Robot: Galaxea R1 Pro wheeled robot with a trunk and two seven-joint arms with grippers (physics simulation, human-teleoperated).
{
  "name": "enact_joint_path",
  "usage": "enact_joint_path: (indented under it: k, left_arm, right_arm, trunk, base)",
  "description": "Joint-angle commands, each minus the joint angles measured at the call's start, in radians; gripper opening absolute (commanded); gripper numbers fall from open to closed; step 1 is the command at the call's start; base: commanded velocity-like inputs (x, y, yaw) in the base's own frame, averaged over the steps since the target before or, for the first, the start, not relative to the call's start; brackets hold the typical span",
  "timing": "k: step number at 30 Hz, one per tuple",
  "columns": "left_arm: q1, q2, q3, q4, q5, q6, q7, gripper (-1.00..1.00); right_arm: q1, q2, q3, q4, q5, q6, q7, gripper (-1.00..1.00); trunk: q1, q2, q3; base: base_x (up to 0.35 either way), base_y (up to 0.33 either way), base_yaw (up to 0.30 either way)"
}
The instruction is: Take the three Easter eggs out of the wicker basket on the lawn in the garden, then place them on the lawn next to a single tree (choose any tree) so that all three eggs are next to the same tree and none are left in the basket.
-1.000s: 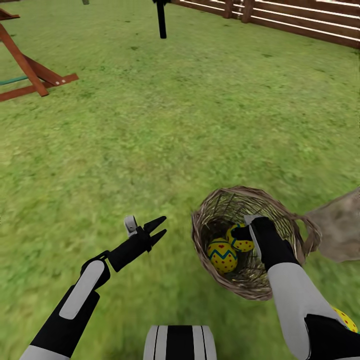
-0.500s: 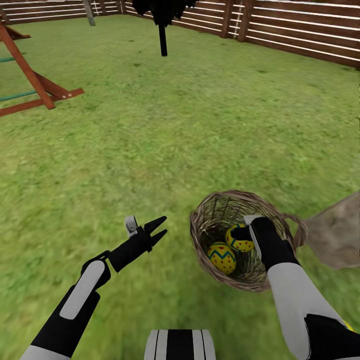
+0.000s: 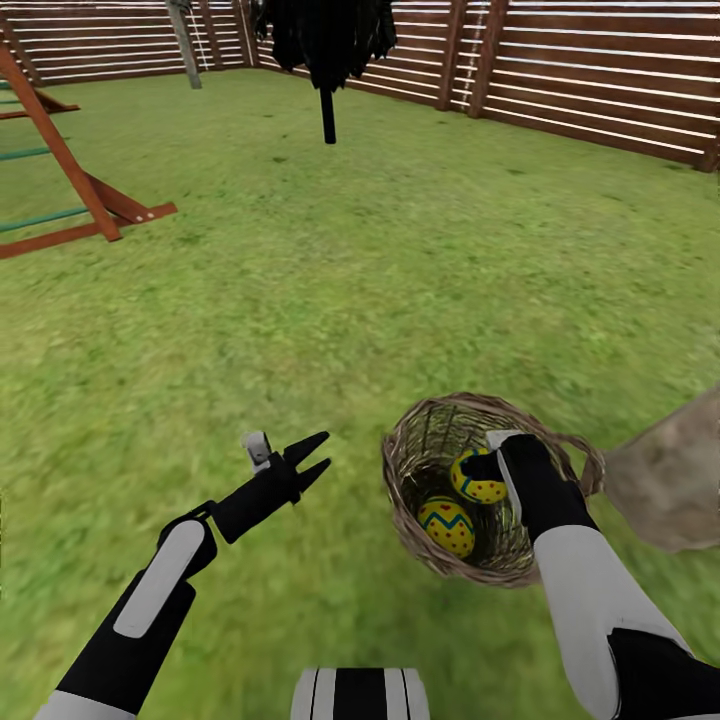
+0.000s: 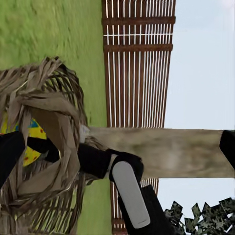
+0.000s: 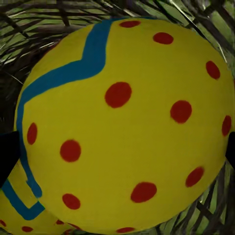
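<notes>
The brown wicker basket point(image 3: 425, 425) sits on the lawn point(image 3: 330, 280) just right of centre. My right gripper point(image 3: 482, 468) reaches into it and is shut on one yellow Easter egg point(image 3: 478, 482) with red dots, which fills the right wrist view point(image 5: 127, 127). A second egg point(image 3: 447, 527) lies on the basket floor below it and peeks in beside the held one point(image 5: 14, 215). The third egg is out of view. My left gripper point(image 3: 312, 456) hovers open over the grass left of the basket. The left wrist view shows the basket point(image 4: 54, 98) and the tree trunk point(image 4: 166, 152).
The pale mottled tree trunk point(image 3: 668, 485) stands right beside the basket. A narrow black-leaved tree point(image 3: 327, 60) stands far ahead, a wooden swing frame point(image 3: 70, 175) at the far left, and a slatted fence point(image 3: 590, 80) along the back.
The camera has tilted up, bringing in more fence and tree. The held egg stayed with my right gripper while the basket and other egg sank slightly. The left arm has not moved.
</notes>
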Motion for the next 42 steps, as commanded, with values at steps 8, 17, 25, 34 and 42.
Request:
enact_joint_path:
  k: [8, 17, 25, 34, 42]
  left_arm:
    - [0.0, 0.039, 0.008, 0.003, 0.088, 0.002, 0.001, 1.0]
    - [0.0, 0.035, 0.006, 0.029, 0.089, 0.001, 0.001, 1.0]
    - [0.0, 0.034, 0.011, 0.057, 0.089, 0.001, 0.001, 1.0]
    - [0.0, 0.033, 0.009, 0.058, 0.089, 0.001, 0.001, 1.0]
    - [0.0, 0.033, 0.009, 0.059, 0.089, 0.001, 0.002, 1.0]
  right_arm:
    - [0.0, -0.001, -0.005, -0.001, 0.011, 0.003, 0.009, -1.0]
    - [0.0, -0.025, -0.007, -0.011, 0.011, 0.053, 0.394, -1.0]
    - [0.0, -0.044, -0.008, -0.012, 0.011, 0.058, 0.503, -1.0]
    - [0.0, -0.086, -0.009, -0.014, 0.01, 0.058, 0.505, -1.0]
    - [0.0, -0.101, -0.011, -0.014, 0.01, 0.058, 0.505, -1.0]
  trunk:
    - [-0.004, 0.002, 0.03]
    - [-0.008, 0.004, 0.065]
    - [-0.012, 0.006, 0.096]
    - [-0.016, 0.008, 0.131]
    - [-0.019, 0.01, 0.162]
  base:
    - [-0.134, 0.0, 0.0]
    - [0.0, 0.0, 0.0]
    - [0.0, 0.0, 0.0]
    - [0.0, 0.0, 0.0]
    - [-0.021, 0.0, 0.0]
